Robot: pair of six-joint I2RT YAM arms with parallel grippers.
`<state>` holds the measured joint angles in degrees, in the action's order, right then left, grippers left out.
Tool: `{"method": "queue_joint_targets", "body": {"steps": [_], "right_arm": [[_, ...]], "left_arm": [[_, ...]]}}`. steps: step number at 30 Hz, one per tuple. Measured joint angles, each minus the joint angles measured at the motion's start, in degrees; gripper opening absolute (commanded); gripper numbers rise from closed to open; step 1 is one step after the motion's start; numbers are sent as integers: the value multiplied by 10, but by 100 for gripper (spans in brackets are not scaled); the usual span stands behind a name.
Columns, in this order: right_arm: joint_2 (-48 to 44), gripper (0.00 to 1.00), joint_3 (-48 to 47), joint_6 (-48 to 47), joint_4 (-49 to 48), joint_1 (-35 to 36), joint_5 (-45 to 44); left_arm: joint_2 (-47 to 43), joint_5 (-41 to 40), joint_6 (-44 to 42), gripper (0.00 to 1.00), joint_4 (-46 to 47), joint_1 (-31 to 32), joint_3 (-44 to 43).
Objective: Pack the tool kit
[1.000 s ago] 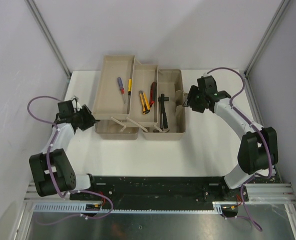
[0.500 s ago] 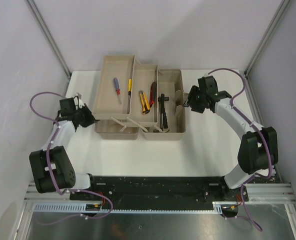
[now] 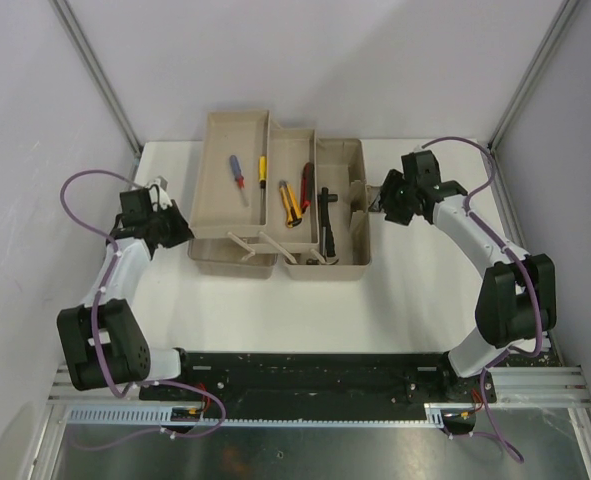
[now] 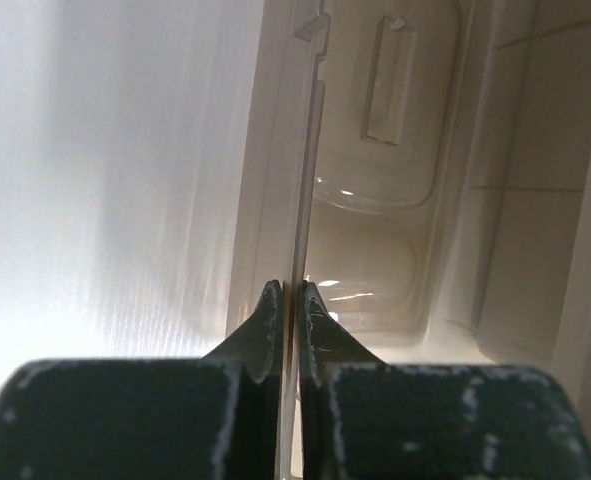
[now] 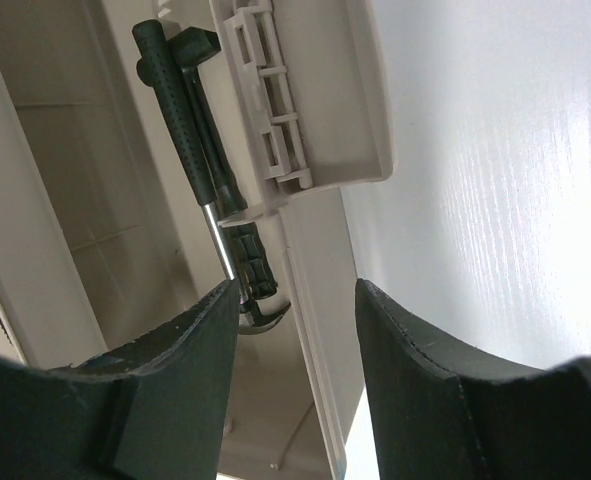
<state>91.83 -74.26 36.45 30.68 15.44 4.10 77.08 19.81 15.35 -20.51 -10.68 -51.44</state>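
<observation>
- Tool kit (image 3: 225, 258) sits mid-table, trays fanned open. Screwdriver (image 3: 238, 175), pliers (image 3: 288, 203), red-handled tool (image 3: 303, 190) and hammer (image 3: 326, 215) are all inside. Loading looks done; folding shut and latching remain.
- Left gripper (image 4: 293, 300) at kit's 9 o'clock, jaws clamped on a thin wall edge.
- Right gripper (image 5: 295, 300) at 3 o'clock, jaws apart, kit's wall edge between them.

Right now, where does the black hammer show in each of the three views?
Top external: the hammer lies in the right compartment of the toolbox, just right of centre.
Left wrist: not in it.
Right wrist: upper left, hammer slanting down toward centre, inside the box.
Shared landmark: the toolbox's beige wall, in all three.
</observation>
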Motion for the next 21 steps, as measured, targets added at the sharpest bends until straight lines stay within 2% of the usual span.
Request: {"method": "queue_joint_targets", "body": {"steps": [10, 21], "right_arm": [[0, 49, 0, 15, -1, -15, -13], [-47, 47, 12, 37, 12, -20, -147]], "left_arm": [[-68, -19, -4, 0, -37, 17, -45], [-83, -61, -5, 0, -76, 60, -123]]}}
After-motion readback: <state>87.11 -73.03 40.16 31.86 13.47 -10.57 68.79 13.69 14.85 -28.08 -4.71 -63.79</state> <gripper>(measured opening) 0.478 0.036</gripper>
